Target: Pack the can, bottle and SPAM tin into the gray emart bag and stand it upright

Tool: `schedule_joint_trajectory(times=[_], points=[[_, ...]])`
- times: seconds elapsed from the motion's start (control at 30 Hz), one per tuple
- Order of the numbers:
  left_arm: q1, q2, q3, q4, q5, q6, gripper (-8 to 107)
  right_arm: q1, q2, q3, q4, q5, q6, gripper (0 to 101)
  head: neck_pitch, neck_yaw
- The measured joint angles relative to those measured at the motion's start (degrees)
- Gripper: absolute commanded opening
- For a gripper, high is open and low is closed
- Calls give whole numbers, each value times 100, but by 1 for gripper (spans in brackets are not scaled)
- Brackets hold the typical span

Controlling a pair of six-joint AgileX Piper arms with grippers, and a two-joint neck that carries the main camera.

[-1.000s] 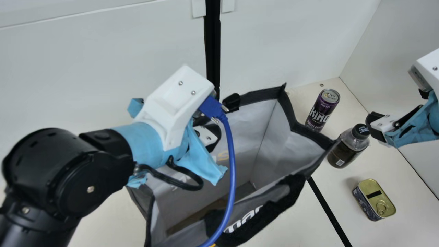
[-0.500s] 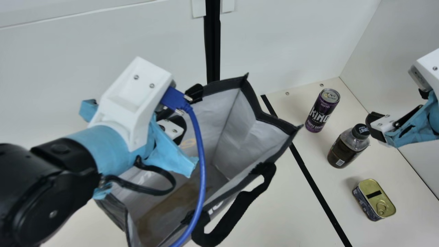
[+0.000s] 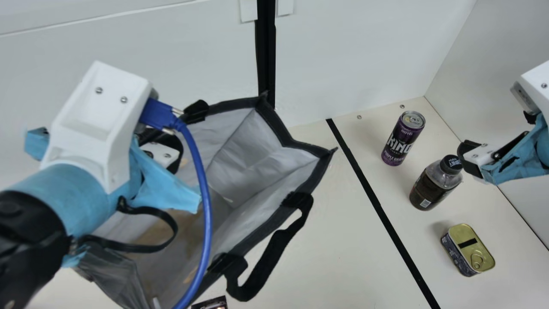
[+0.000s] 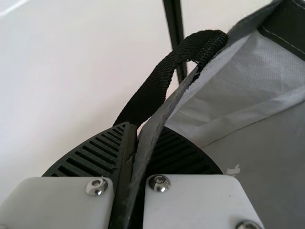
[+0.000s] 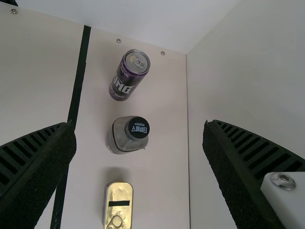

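My left gripper [image 3: 161, 148] holds the far rim of the gray bag [image 3: 253, 150], which gapes toward the camera and leans. In the left wrist view the gripper [image 4: 133, 148] is shut on the bag's edge [image 4: 164, 112], beside a black handle. My right gripper [image 3: 467, 161] hangs above the right part of the table; in the right wrist view the gripper [image 5: 140, 148] stands open with nothing between its fingers. The purple can [image 3: 402, 139] and dark bottle [image 3: 433, 184] stand upright, the can farther back. The SPAM tin [image 3: 467, 249] lies nearer, gold lid up.
White walls [image 3: 364, 51] rise behind and at the right. A black strip [image 3: 386, 219] crosses the table [image 3: 343, 249] between bag and goods. A small dark printed item [image 3: 211, 304] lies at the front edge, by the bag. A blue cable [image 3: 199, 171] hangs over the bag's opening.
My left arm has moved left, drawing the bag along, and the bag's opening has swung more toward the camera. The right arm, can, bottle and tin have kept still.
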Motion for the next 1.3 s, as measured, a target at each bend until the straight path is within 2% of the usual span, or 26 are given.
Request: schedule_joint_trajectory(times=[0.17, 0.47, 1.03, 1.3], points=[[-126, -133, 167, 550, 1, -299, -8, 0, 0, 0, 0, 0, 0, 95, 0, 0], [-480, -432, 812, 1781, 1, -1075, -8, 0, 0, 0, 0, 0, 0, 95, 0, 0], [-879, -938, 2570, 4419, -8, -2914, -8, 0, 0, 0, 0, 0, 0, 95, 0, -9], [-895, -1001, 3307, 5252, 0, -3542, -8, 0, 0, 0, 0, 0, 0, 95, 0, -9]])
